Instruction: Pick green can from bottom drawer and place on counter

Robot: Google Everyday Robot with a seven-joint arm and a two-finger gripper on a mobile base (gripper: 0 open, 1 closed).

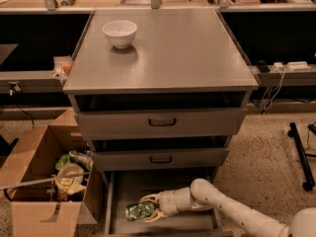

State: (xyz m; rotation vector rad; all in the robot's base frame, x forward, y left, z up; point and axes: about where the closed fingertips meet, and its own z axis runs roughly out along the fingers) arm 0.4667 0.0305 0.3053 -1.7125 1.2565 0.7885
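Arm point(217, 201) stretched low into bottom drawer point(197, 222) — claw point(148, 209) clamped around green can point(136, 212).

Crinkled, shiny metal green can point(137, 212) in matt grey metal bottom drawer point(148, 184), clasped by smooth cream plastic gripper point(146, 209).
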